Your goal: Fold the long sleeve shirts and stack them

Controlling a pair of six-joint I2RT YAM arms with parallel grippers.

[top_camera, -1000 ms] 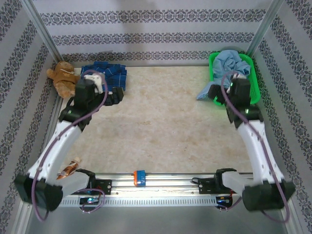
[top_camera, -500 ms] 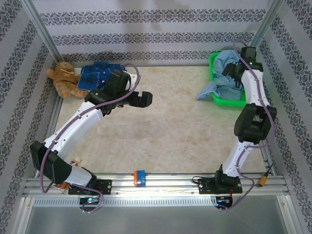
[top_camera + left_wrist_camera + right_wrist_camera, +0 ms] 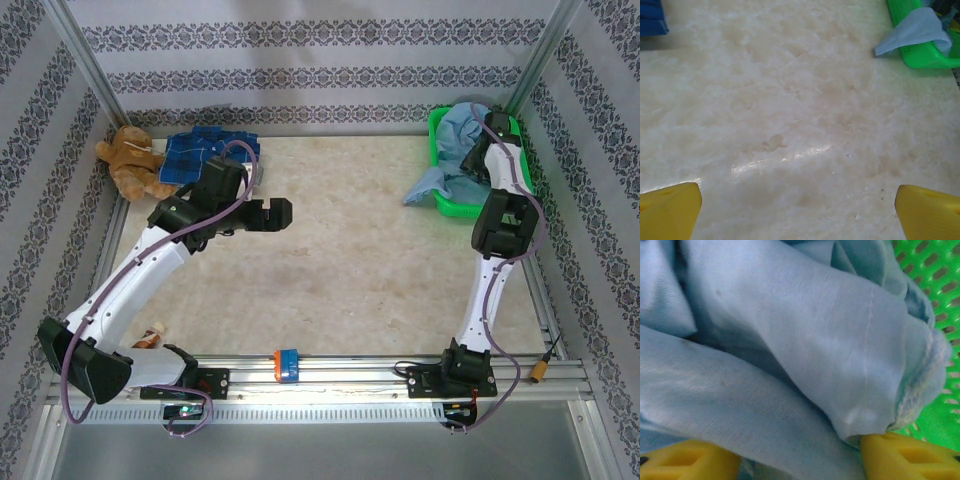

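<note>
From above, the light blue shirt (image 3: pixel 462 138) sits bunched in the green basket (image 3: pixel 468 210) at the desk's (image 3: pixel 350 260) 1 o'clock corner, with one flap spilling over the rim toward 7 o'clock. The right pincer (image 3: pixel 480 160) reaches down into that heap, so this arm is plainly the nearer one. The plaid shirt (image 3: pixel 205 153) lies folded at the 11 o'clock corner, touching the teddy bear (image 3: pixel 130 160). The left pincer (image 3: pixel 270 213) hangs above bare desk, with the plaid shirt off toward its 10 o'clock and the basket well apart toward 2 o'clock. From the left wrist, the left pincer (image 3: pixel 800 215) stands fully spread with nothing between its yellow tips, only desk (image 3: pixel 790 125) beneath. A scrap of plaid shirt (image 3: pixel 650 20) shows at 10 o'clock, and the basket (image 3: pixel 920 57) with its light blue shirt (image 3: pixel 917 30) flap at 1 o'clock. From the right wrist, the right pincer (image 3: pixel 800 460) has its tips roughly half apart at 7 and 5 o'clock, and a thick fold of light blue shirt (image 3: pixel 790 340) runs from 10 toward 4 o'clock and drops between them, touching the right tip. Whether the fold is pinched firmly I cannot tell. Basket (image 3: pixel 940 290) mesh shows at 2 o'clock. I judge the coming lift needs that fold squarely across the tips.
</note>
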